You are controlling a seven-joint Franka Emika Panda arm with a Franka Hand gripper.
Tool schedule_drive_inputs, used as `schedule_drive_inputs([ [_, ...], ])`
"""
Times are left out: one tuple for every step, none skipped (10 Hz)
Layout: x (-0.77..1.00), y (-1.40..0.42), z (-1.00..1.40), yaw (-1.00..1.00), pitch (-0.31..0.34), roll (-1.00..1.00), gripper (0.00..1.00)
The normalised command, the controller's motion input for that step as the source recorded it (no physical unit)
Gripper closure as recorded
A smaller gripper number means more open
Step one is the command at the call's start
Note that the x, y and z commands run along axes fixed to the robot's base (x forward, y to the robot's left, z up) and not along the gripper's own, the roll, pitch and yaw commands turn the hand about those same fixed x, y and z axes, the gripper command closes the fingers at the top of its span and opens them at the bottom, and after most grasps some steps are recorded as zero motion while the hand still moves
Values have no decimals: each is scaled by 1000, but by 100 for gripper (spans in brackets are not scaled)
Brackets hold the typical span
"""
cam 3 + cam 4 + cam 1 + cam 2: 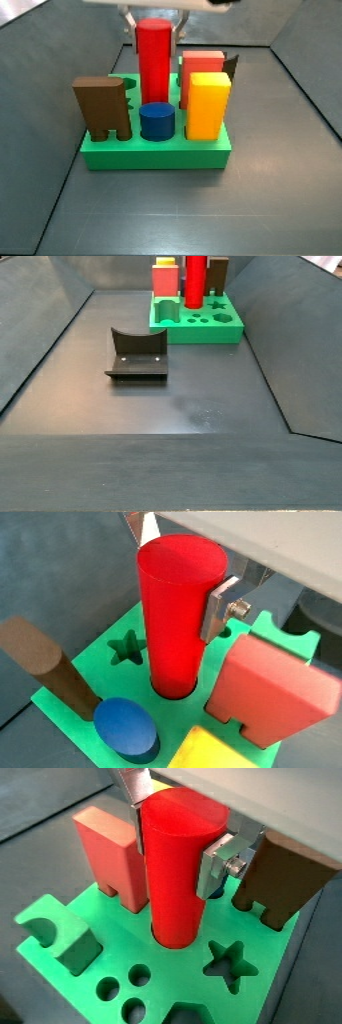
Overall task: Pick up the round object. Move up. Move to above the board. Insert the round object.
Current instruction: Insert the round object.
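Wrist views show my gripper [178, 567] pinching the round object [178, 612] in the board [100, 647]; its bottom is hidden.

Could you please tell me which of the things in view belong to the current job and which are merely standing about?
Job:
- red cylinder peg, standing in a round hole
- green board
- gripper, fingers at the peg's top

Standing about:
- brown block
- blue cylinder
- yellow block
- salmon-red block
- fixture, on the floor, apart from the board
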Motion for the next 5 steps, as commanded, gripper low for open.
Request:
schedule_drive_inputs([
  [-26, -97, -471, 0, -44, 3, 100],
  [-3, 0, -717, 0, -53, 3, 100],
  [-103, 0, -486, -86, -177, -123, 100],
  [0, 154, -106, -26, -81, -206, 100],
  [0, 11, 0, 0, -20, 0, 100],
])
